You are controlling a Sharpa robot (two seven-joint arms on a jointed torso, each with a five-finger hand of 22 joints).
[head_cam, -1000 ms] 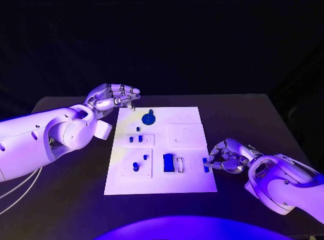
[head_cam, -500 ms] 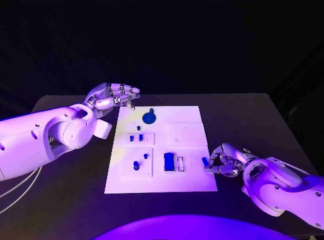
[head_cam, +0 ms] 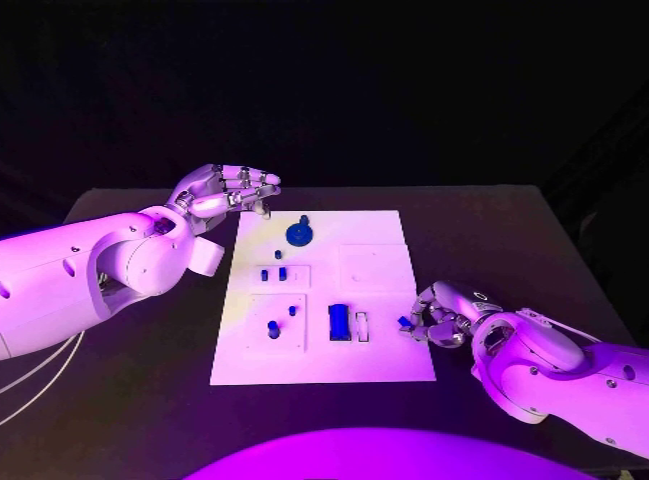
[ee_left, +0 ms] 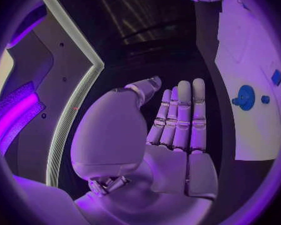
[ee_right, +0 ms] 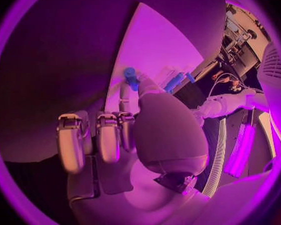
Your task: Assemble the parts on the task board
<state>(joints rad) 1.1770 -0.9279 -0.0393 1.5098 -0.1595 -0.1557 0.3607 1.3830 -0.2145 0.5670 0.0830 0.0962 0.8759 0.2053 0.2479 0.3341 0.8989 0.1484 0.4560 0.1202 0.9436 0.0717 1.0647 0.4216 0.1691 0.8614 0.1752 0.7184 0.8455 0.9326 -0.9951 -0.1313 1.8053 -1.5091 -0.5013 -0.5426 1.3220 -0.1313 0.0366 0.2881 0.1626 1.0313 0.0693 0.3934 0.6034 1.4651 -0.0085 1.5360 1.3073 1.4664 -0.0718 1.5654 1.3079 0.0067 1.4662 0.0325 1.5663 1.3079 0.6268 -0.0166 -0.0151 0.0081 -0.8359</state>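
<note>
Task board (head_cam: 376, 268): one white rectangular plate, flat on the middle of my black desk (head_cam: 512, 230), long axis running away from me toward the far edge.

Parts, blue, as counted in the head view:
- One round disc part (head_cam: 298, 236) near the board's far end, with a small knob just beyond it.
- One tiny piece just nearer than the disc; too small to describe.
- Two small pegs (head_cam: 272, 274) side by side in the raised white square left of centre.
- Two or three small pieces (head_cam: 275, 329) on the nearer raised square, lower left; I cannot tell the exact count.
- One upright rectangular block (head_cam: 337, 322) near the board's near end, long axis along the board, beside a narrow white slot (head_cam: 360, 325).
- One small part (head_cam: 406, 322) at the board's right edge, pinched in my right robot hand (head_cam: 440, 317); the right wrist view shows it at my fingertips (ee_right: 132, 83) over the board.

My left robot hand (head_cam: 232, 190) hovers at the far left corner of the board, holding nothing; the left wrist view shows its fingers straight and side by side, thumb apart.
</note>
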